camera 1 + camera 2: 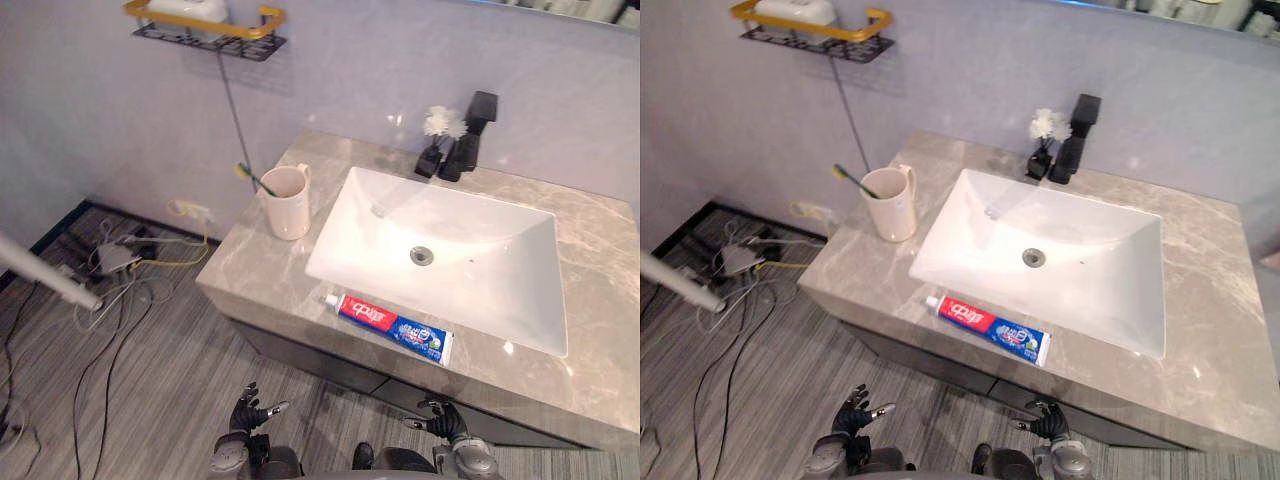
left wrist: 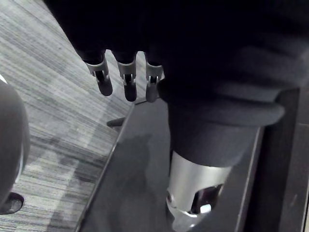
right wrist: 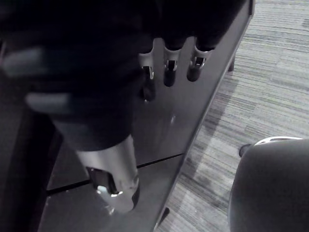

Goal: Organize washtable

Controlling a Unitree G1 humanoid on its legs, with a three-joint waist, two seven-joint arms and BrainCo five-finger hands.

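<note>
I see both hands at the bottom of the frame, below the tabletop (image 1: 240,265): left hand (image 1: 245,408) and right hand (image 1: 440,416) hang with fingers loose, holding nothing. A toothpaste tube (image 1: 388,327) lies along the front edge at centre, just beside the sink (image 1: 500,290). A cup (image 1: 287,202) holding a toothbrush (image 1: 256,179) stands left of it.

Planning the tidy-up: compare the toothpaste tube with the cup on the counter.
The toothpaste tube lies flat along the counter's front edge; the cup stands upright left of the sink. The tube is red, white and blue; the cup cream, holding a toothbrush. Both rest on the counter.
</note>
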